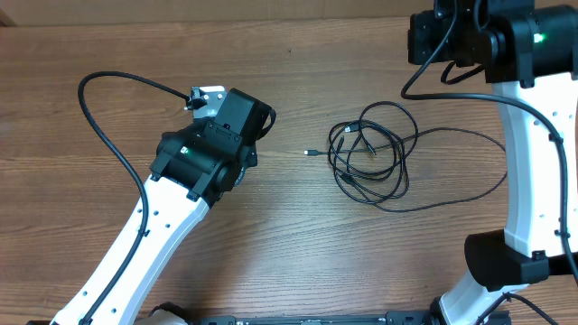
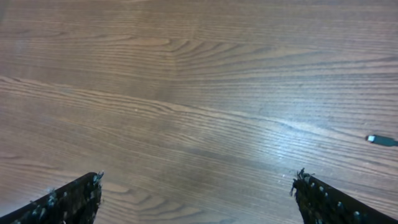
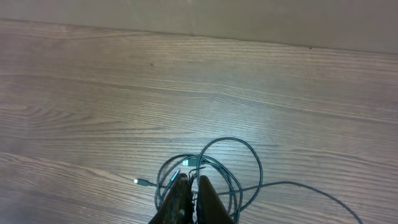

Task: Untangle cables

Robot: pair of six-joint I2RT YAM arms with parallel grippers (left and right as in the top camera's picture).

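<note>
Right claw (image 3: 192,180) apart from cables (image 3: 205,163)

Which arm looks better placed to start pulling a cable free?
Left, probably: left claw is open, with the stray plug end of the cables in its view; right claw is shut, set back.

black cables (image 1: 375,153), brown wood-grain table (image 1: 271,208), white arms (image 1: 135,244)
</note>
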